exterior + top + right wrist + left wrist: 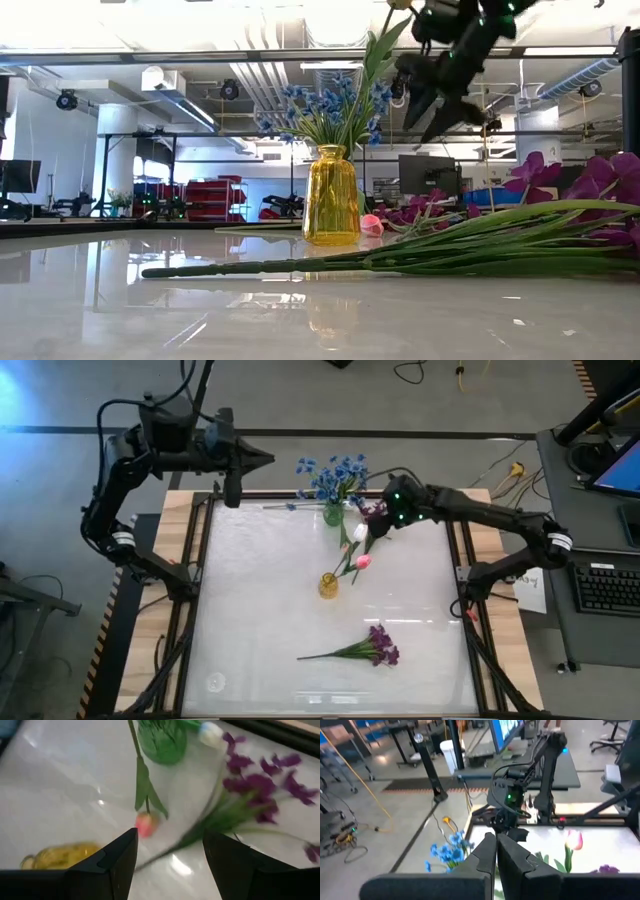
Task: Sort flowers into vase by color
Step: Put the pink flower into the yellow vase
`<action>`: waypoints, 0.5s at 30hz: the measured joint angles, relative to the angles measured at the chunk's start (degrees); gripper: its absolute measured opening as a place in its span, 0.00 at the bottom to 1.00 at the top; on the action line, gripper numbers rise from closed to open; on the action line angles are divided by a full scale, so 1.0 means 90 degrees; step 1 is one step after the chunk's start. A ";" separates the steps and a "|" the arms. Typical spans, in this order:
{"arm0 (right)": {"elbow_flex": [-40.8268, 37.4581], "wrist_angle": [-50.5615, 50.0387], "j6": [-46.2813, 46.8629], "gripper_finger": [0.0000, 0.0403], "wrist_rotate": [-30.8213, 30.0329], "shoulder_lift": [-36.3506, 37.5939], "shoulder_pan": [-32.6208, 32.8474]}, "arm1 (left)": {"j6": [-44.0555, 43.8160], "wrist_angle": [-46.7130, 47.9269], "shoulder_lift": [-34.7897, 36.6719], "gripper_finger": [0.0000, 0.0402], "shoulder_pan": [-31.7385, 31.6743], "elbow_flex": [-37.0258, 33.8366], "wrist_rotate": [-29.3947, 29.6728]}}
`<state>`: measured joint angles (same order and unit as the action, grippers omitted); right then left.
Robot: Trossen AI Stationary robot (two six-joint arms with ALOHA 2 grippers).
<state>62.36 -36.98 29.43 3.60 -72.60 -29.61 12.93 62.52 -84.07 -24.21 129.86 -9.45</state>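
High view is showing the green vase (333,514) standing near the far edge of the table (250,620). Blue flowers (333,473) are sitting in it. The right gripper (375,520) is hanging just beside this vase with its fingers spread apart and nothing between them. A pink bud (363,561) and a white bud (359,532) are lying between the green vase and a yellow vase (328,585). One purple bunch (381,645) is lying well apart from the green vase, toward the near edge. The left gripper (233,495) is waiting beyond the far edge, fingers pressed together
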 joint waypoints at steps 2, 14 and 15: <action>-0.0568 0.0903 -0.0123 0.53 0.0014 0.0109 -0.0003 | -0.0021 0.0004 0.0083 0.00 0.0000 -0.0166 0.0002; -0.2329 0.5673 -0.0991 0.53 0.0410 -0.0591 -0.0084 | -0.0041 -0.0523 0.0502 0.00 0.0000 -0.0880 0.0030; -0.2288 0.5792 -0.0981 0.53 0.0390 -0.0722 -0.0101 | -0.0041 -0.0544 0.0524 0.00 0.0000 -0.0909 0.0115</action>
<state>41.77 15.15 20.60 7.11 -79.10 -30.52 12.56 57.63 -79.36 -24.21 121.68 -8.42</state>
